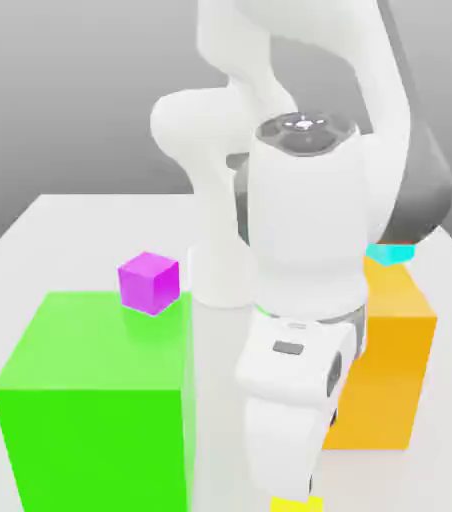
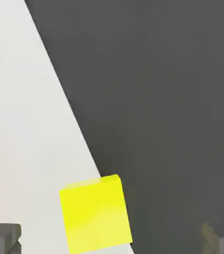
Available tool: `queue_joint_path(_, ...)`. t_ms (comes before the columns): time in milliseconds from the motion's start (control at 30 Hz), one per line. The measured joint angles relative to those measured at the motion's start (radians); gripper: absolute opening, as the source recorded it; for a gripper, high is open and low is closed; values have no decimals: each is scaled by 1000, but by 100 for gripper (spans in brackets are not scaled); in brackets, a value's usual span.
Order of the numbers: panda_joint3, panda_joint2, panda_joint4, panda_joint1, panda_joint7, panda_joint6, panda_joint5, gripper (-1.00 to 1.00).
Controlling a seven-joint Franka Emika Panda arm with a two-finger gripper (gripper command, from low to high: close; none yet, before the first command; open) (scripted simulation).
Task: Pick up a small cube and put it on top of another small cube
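Observation:
The small yellow cube (image 2: 95, 213) sits on the white table close to its edge. In the exterior view the yellow cube (image 1: 297, 504) peeks out at the bottom, right under the hand. My gripper (image 2: 111, 242) is open above it, and the dark fingertips (image 2: 2, 238) stand far apart on either side of the cube without touching it. A magenta small cube (image 1: 150, 282) rests on top of the big green block (image 1: 95, 400). A cyan small cube (image 1: 390, 254) lies on the large orange block (image 1: 390, 360), partly hidden behind the arm.
The green block stands at the exterior view's left of the hand and the orange block at its right, both close by. The white table (image 1: 60, 230) extends behind them. Past the table edge lies dark floor (image 2: 173, 99).

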Motion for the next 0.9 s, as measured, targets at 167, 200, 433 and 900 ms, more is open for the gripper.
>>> queue_joint_path(167, 36, 172, 27, -25, -64, 118, 2, 0)
queue_joint_path(200, 45, 198, 32, -32, -70, 137, 9, -100)
queue_joint_path(433, 44, 197, 32, -32, -70, 135, 8, -100)
queue_joint_path(900, -64, 23, 15, 229, -50, 134, -421, -100)
